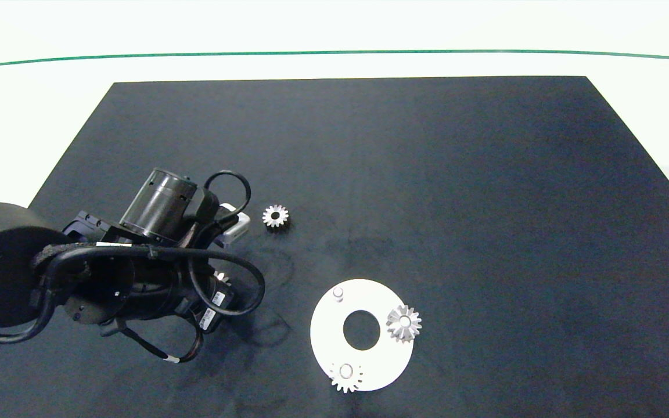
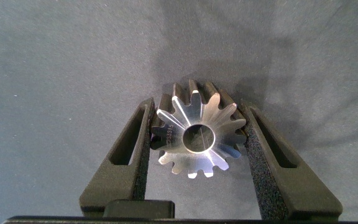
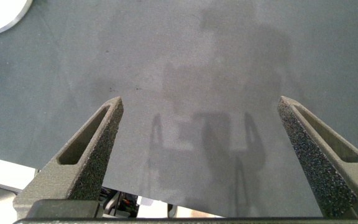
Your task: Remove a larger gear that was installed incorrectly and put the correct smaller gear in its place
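Between the grey fingers of the left pincer (image 2: 197, 146) sits the larger gear (image 2: 199, 134), clamped on both flanks by the foam pads, over the dark worktop (image 1: 427, 174) at its near left, well apart from the white disc (image 1: 326, 337). The peg (image 1: 338, 293) on that disc stands bare, so the wrong gear is already off. The step in hand looks like setting this gear aside. It is best lowered until it is flat on the mat before the fingers part, clear of the smaller gear (image 1: 275, 216), which lies just beyond the arm and must stay reachable for the next pick.

The larger gear is bright silver on its face, with long pointed teeth, a dark round bore and a thick body. Its teeth give the pads little flat surface, so it could twist on release. The right pincer (image 3: 197, 155) hangs spread wide and empty over bare mat, near the worktop's edge.
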Robot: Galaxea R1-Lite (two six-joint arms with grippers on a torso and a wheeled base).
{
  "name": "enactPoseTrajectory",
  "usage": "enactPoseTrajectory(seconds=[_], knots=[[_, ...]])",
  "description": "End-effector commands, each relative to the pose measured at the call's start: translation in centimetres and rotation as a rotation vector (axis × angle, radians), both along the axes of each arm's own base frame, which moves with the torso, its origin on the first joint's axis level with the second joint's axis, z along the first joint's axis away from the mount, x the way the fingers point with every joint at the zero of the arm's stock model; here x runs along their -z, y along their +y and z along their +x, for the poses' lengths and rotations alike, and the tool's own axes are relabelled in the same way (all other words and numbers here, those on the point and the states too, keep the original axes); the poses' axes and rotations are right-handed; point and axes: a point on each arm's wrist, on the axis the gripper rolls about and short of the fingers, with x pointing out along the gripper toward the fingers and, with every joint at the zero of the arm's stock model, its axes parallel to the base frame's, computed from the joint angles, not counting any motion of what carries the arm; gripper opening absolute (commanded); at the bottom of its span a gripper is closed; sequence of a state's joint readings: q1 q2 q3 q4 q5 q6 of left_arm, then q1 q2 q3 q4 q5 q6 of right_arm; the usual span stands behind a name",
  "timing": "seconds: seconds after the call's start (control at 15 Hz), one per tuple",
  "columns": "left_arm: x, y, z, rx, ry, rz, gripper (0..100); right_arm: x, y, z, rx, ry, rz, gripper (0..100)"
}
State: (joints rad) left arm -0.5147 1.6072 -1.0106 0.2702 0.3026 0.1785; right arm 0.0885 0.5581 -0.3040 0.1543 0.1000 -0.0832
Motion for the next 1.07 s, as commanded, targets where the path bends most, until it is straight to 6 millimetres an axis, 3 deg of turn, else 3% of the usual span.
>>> enactPoseTrajectory(seconds=[0.07,0.47,0.8,0.93,1.07], knots=[[0.2,0.0,0.1,-0.001,0.008,0.009,100,0.1,0.0,0.0,-0.005,0.006,-0.001,100],[-0.3,0.1,-0.1,-0.001,-0.003,0.003,100,0.1,0.0,0.0,-0.005,0.004,-0.001,100],[-8.7,-0.9,1.1,-0.018,-0.079,-0.071,100,0.1,0.0,0.0,-0.005,0.001,-0.001,100],[-10.1,-2.0,2.9,-0.045,-0.103,-0.117,100,0.1,0.0,-0.1,-0.005,-0.002,0.0,100],[-9.5,-3.0,4.6,-0.048,-0.092,-0.111,100,0.1,0.0,-0.1,-0.005,-0.003,0.0,100]])
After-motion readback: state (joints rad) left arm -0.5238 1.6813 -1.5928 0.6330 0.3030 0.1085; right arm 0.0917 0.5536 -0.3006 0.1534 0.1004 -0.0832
